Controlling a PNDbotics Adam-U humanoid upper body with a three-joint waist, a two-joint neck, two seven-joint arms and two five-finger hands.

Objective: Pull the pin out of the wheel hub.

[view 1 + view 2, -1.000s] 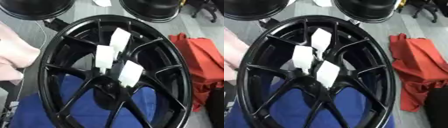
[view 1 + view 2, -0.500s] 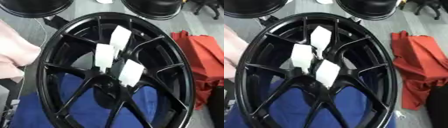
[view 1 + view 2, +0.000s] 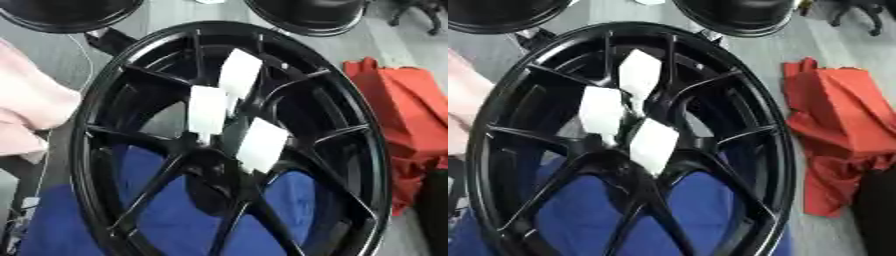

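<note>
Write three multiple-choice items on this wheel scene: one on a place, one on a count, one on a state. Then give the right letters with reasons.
1. Where does the red cloth lie relative to the black wheel hub?
A. To its right
B. To its left
C. Draped over its spokes

2. How many white tags stand near the middle of the wheel hub?
A. One
B. Three
C. Five

3. Is a robot hand touching the wheel hub?
A. Yes, the left hand
B. Yes, the right hand
C. No hand is in view

Answers:
1 A, the red cloth lies on the floor off the rim's right side.
2 B, three white tags cluster at the centre.
3 C, neither view shows a hand.
</note>
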